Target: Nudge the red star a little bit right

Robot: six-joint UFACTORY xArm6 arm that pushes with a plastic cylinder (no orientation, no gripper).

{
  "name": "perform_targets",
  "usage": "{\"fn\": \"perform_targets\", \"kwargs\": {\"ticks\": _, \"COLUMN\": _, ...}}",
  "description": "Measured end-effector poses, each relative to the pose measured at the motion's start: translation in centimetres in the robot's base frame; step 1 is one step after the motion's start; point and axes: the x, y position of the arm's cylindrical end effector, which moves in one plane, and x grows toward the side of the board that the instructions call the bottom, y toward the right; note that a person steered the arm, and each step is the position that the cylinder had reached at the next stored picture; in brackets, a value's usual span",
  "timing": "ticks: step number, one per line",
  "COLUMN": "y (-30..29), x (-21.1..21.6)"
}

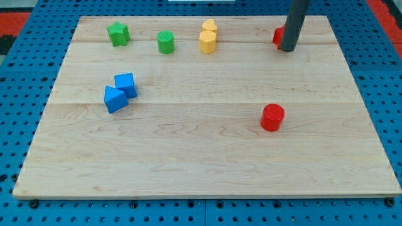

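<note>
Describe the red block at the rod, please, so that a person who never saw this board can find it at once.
Start at the wooden board and go to its top right corner, where the dark rod comes down. My tip stands there, and the red block, mostly hidden, shows at the rod's left edge. The only other red piece, the red cylinder, stands alone much lower down.

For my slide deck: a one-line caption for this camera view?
My tip is at the near side of the mostly hidden red block at the wooden board's top right.
</note>
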Motion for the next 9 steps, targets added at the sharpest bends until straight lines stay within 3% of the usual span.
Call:
{"fn": "perform_targets", "kwargs": {"ticks": 1, "y": -4.5, "x": 0.6}}
{"fn": "perform_targets", "kwargs": {"ticks": 2, "y": -5.4, "x": 0.2}}
{"fn": "perform_targets", "kwargs": {"ticks": 6, "y": -4.7, "x": -3.7}}
{"fn": "perform_targets", "kwargs": {"ticks": 9, "y": -2.9, "x": -3.7}}
